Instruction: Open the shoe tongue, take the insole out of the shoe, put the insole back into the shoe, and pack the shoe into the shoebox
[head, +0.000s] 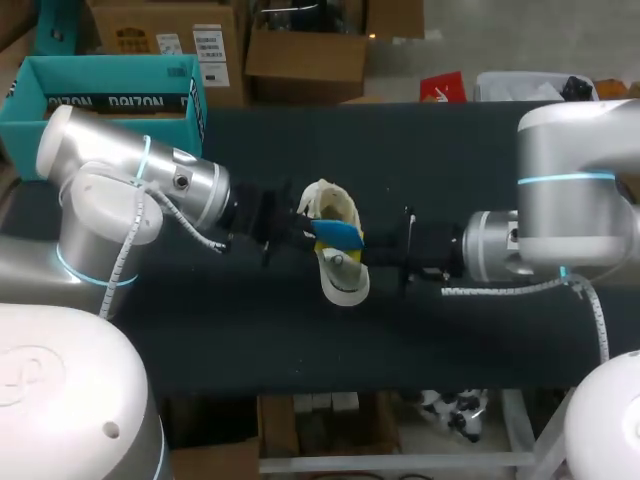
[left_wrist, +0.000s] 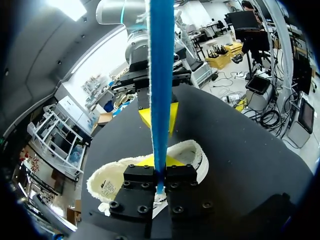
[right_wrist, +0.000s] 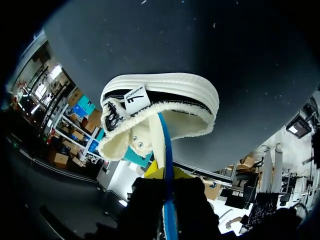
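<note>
The cream, fleece-lined low shoe (head: 340, 285) sits at the middle of the dark cloth-covered counter (head: 450, 160), with its opening turned up toward our tools. Across that opening runs the thin blue foam insole (head: 340, 236). The left tool (head: 305, 222) meets it from 9 o'clock and the right tool (head: 372, 250) from 3 o'clock.

In the left wrist view the insole shows edge-on, pinched tight between the left tool's fingers. The right tool's yellow tips sit on either side of the same strip, so we read both tools as clenched on the insole. We judge that holding it at two places keeps the floppy foam stretched flat instead of folding. That should help steer it along the length of the shoe.

From the right wrist view the insole's far end reaches the fleecy mouth of the shoe. Whether it is already tucked inside, we cannot tell.

The teal cardboard shoebox (head: 110, 68) waits open at 10 o'clock from the shoe, at the counter's far left corner. It is well apart from the shoe, so packing is not yet done.
</note>
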